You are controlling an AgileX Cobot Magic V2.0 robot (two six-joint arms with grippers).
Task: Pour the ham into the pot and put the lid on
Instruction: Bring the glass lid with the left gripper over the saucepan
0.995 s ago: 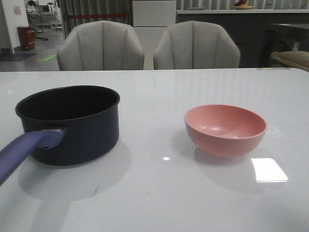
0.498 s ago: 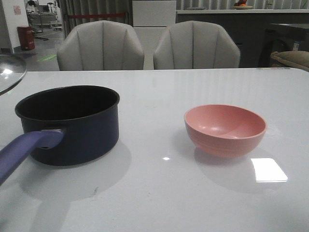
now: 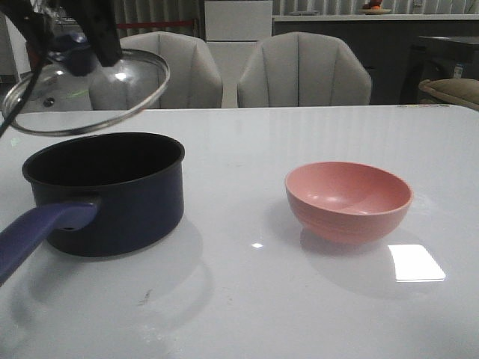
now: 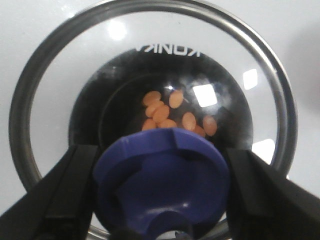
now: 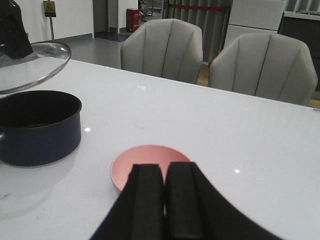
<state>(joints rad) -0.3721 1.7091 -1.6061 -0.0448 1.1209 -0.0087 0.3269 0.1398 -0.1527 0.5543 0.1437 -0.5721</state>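
My left gripper (image 3: 81, 36) is shut on the blue-purple knob (image 4: 161, 185) of the clear glass lid (image 3: 86, 93). It holds the lid tilted in the air just above the dark navy pot (image 3: 105, 191), which stands at the table's left with its handle (image 3: 37, 228) toward the front left. Through the glass in the left wrist view, several small orange ham chunks (image 4: 170, 112) lie on the pot's floor. The pink bowl (image 3: 348, 198) stands empty at the right. My right gripper (image 5: 165, 200) is shut and empty, held well back from and above the bowl (image 5: 145, 161).
Two grey chairs (image 3: 224, 71) stand behind the table's far edge. A bright light reflection (image 3: 416, 263) lies on the white table near the bowl.
The lid, held by my left gripper, has come in from the far left and moved right, now hanging over the pot. The pot and bowl have not moved.
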